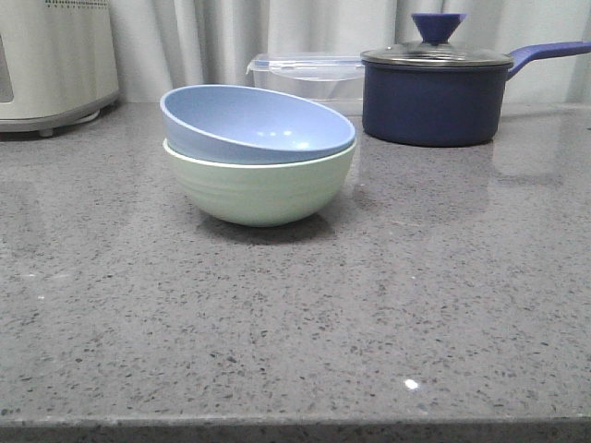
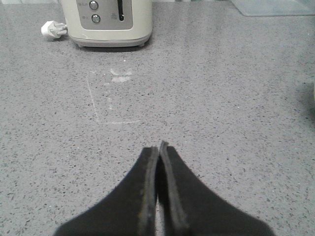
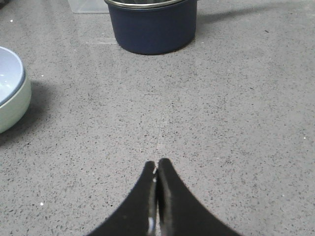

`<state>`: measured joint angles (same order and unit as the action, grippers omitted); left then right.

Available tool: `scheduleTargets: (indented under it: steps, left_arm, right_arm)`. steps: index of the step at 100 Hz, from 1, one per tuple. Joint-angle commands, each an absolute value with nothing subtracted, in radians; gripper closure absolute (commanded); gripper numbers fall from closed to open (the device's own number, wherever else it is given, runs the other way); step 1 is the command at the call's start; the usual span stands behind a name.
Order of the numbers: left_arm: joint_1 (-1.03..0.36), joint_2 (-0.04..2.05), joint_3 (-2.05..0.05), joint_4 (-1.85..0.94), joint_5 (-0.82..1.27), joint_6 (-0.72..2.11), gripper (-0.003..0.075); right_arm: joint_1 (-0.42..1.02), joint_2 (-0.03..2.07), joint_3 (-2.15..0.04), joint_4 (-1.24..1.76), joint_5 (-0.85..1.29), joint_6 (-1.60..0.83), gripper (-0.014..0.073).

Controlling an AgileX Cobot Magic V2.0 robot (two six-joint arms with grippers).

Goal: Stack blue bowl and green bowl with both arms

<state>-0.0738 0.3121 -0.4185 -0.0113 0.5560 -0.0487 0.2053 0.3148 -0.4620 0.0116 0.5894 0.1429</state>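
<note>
The blue bowl point(image 1: 254, 123) sits tilted inside the green bowl point(image 1: 261, 190) near the middle of the grey counter. Both also show at the edge of the right wrist view: the blue bowl point(image 3: 6, 78) inside the green bowl point(image 3: 14, 109). No arm shows in the front view. My left gripper point(image 2: 158, 146) is shut and empty above bare counter, facing a toaster. My right gripper point(image 3: 157, 163) is shut and empty above bare counter, to the right of the bowls and short of the saucepan.
A dark navy lidded saucepan point(image 1: 434, 92) stands at the back right, its handle pointing right; it also shows in the right wrist view point(image 3: 153, 24). A clear lidded box point(image 1: 309, 74) stands behind the bowls. A cream toaster point(image 1: 55, 60) stands at the back left, with its plug point(image 2: 53, 29) beside it.
</note>
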Motion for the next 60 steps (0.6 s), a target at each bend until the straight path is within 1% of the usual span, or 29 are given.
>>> scheduleTargets:
  steps: [1, 22, 42, 60]
  left_arm:
    - [-0.063, 0.308, -0.417, -0.014, 0.446, -0.057, 0.0741]
    - [-0.061, 0.205, -0.260, -0.014, 0.279, -0.057, 0.0741]
    - [-0.061, 0.097, -0.123, -0.014, 0.224, -0.057, 0.0741]
    - [-0.061, 0.008, -0.024, -0.014, 0.117, -0.057, 0.0741]
  right_arm:
    - [0.200, 0.322, -0.487, 0.000, 0.514, 0.132, 0.0674]
    - [0.200, 0.321, -0.487, 0.000, 0.514, 0.132, 0.0674]
    - [0.200, 0.321, -0.487, 0.000, 0.514, 0.132, 0.0674]
    - [0.200, 0.321, -0.487, 0.000, 0.514, 0.132, 0.0674]
